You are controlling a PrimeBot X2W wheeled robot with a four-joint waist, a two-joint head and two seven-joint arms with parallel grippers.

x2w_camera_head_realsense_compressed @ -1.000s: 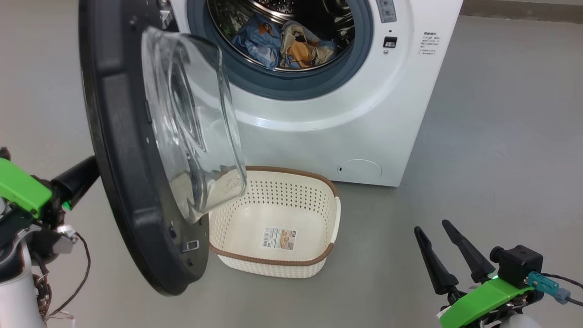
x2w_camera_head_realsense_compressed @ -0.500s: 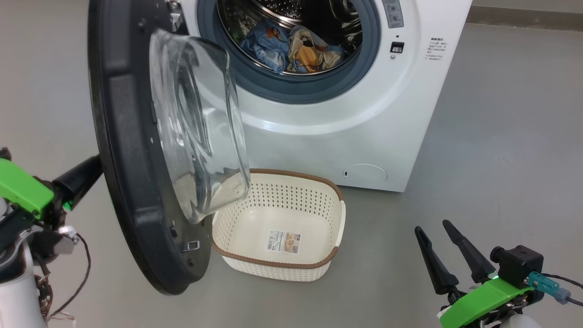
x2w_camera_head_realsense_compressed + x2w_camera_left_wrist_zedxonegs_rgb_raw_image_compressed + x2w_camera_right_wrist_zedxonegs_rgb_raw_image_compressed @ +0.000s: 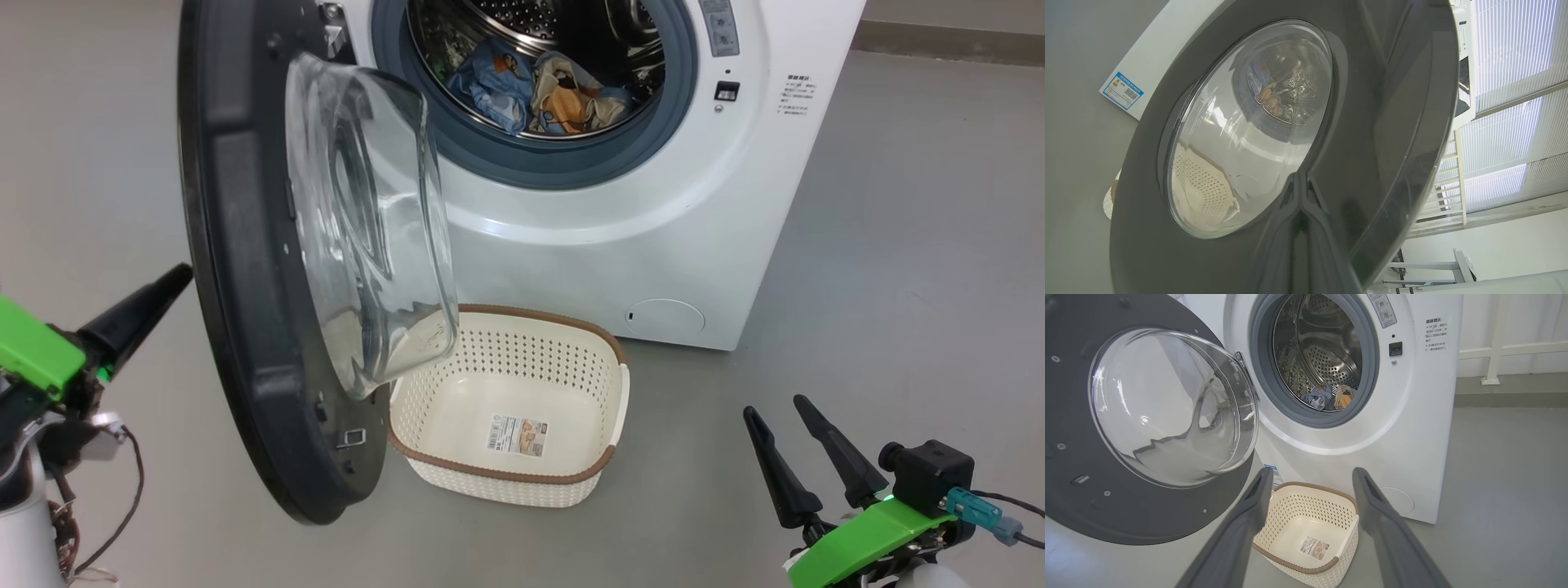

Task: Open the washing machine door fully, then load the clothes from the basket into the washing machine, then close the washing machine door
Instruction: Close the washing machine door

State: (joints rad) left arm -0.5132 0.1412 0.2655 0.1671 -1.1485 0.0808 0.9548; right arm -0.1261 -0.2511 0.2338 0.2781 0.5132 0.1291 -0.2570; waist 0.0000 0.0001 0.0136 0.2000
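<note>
Head camera shifted; left fingers pressed together, right fingers spread; basket label unreadable.

This looks like a plain test room or lab set up for laundry, though a utility room cannot be ruled out. A white washing machine stands by itself on a smooth grey floor, an energy sticker on its casing. Clothes lie in its drum and a small plastic basket sits on the floor in front. Behind it are a plain white wall with a grey skirting strip, a white post, and pale blinds across a large window.
</note>
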